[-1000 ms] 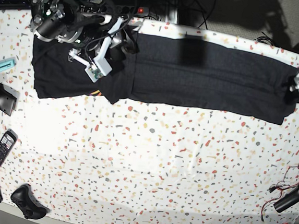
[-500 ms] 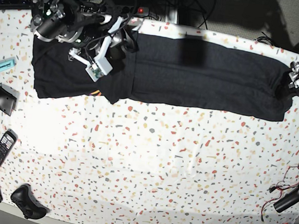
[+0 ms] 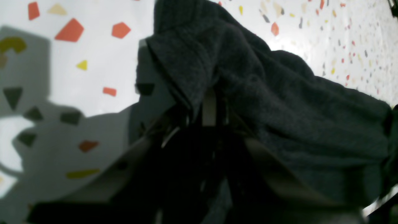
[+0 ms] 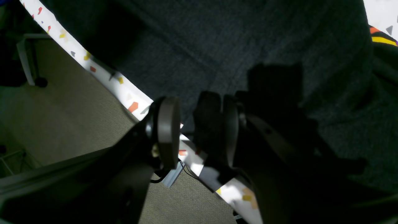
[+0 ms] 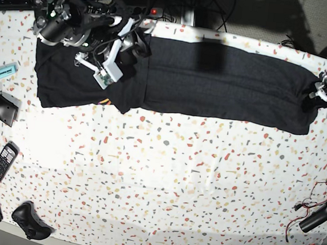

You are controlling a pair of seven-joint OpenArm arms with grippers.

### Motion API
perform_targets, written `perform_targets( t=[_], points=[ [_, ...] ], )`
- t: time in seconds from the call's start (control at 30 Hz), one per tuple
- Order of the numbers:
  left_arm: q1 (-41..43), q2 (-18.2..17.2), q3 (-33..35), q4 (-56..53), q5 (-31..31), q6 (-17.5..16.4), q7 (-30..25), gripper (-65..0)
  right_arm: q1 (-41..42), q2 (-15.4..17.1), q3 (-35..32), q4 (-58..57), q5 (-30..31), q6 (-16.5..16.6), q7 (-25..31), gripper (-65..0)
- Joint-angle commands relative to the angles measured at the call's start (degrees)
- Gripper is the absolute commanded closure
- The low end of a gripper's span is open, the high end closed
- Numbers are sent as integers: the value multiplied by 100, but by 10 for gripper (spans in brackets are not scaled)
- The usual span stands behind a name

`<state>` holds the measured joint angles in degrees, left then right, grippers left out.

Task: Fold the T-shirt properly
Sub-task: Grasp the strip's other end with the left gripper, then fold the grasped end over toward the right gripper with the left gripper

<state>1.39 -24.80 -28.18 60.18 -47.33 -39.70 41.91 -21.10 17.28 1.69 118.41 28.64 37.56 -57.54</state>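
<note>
Surface: white table (image 5: pixel 164 180) with red, yellow and grey flecks; cables and dark gear behind its far edge.
T-shirt: black T-shirt (image 5: pixel 213 81) lies as a long band across the far part of the table, from 10 o'clock to 2 o'clock; a little coloured print shows at its near edge toward the 9 o'clock end.
Left end effector: left end effector (image 5: pixel 322 90) at the shirt's 3 o'clock end; in the wrist view the left end effector (image 3: pixel 209 105) is clenched on a bunched fold of T-shirt (image 3: pixel 279 102), cloth raised off the table (image 3: pixel 77 71).
Right end effector: right end effector (image 5: pixel 137 44) over the shirt near the far table edge, about 11 o'clock; in the wrist view the right end effector (image 4: pixel 199 130) has its pads apart, with dark cloth seeming to lie between them; whether it grips cannot be told. T-shirt (image 4: pixel 236 40) fills the space behind it, table (image 4: pixel 124 90) edge running past.
Other items: blue marker (image 5: pixel 3 72) at 9 o'clock; phone (image 5: pixel 3 162) and black controller (image 5: pixel 29 221) toward 8 o'clock; dark cabled tool (image 5: pixel 319 214) near 4 o'clock.
</note>
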Motion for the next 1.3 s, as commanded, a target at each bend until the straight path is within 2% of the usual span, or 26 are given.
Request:
perform_targets(
  t=[0.0, 0.1, 0.27, 0.47, 0.57, 0.7, 0.83, 0.93, 1.2, 1.27],
  points=[
    [-55, -122, -26, 63, 94, -30, -72, 0, 28, 37, 20, 122, 96, 52, 68, -227],
    [-57, -251, -28, 63, 236, -30, -345, 0, 31, 37, 20, 120, 96, 52, 70, -227],
    [-59, -684, -28, 66, 232, -30, -684, 0, 31, 37, 20, 122, 98, 52, 79, -227],
    [-63, -1034, -28, 66, 232, -30, -787, 0, 31, 35, 20, 122, 98, 52, 98, -227],
    [-57, -1045, -39, 153, 203, -15, -605, 0, 31, 35, 20, 122, 98, 52, 114, -227],
    [-37, -981, -39, 542, -304, -17, 195, 0, 31, 35, 20, 122, 98, 52, 120, -227],
    [116, -743, -39, 1377, -1054, -7, 1019, 0, 31, 35, 20, 120, 98, 52, 205, -227],
    [398, -376, -37, 2304, -1235, 264, 1408, 0, 31, 35, 20, 122, 98, 52, 247, -227],
    [1034, 1047, -9, 4483, -1298, 380, 1687, 0, 31, 35, 20, 122, 101, 50, 269, -227],
    [1032, 1266, 138, 4605, -1296, 621, 1679, 0, 31, 35, 20, 120, 101, 48, 269, -227]
  ],
)
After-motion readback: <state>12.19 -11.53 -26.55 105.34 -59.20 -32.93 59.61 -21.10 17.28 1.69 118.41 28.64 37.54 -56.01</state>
